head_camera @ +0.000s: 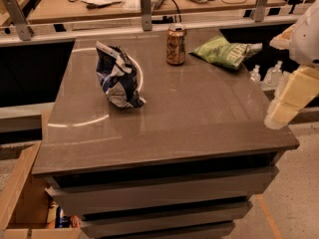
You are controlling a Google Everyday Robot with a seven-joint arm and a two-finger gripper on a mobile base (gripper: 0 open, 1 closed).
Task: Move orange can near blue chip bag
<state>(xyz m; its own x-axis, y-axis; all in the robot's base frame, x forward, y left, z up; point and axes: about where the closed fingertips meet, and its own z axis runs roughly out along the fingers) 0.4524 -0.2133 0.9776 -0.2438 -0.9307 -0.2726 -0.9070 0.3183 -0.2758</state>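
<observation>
The orange can (176, 45) stands upright at the far middle of the grey table (199, 123). The blue chip bag (118, 76) stands crumpled to the can's left and a little nearer, about a can's height apart from it. My gripper (289, 101), cream-coloured under a white arm, hangs off the table's right edge, well right of and nearer than the can, touching nothing.
A flat green chip bag (225, 52) lies right of the can at the far right corner. Clear bottles (271, 74) stand beyond the right edge. A desk with cables and metal posts (145, 4) runs behind. A cardboard box (20, 198) sits on the floor at left.
</observation>
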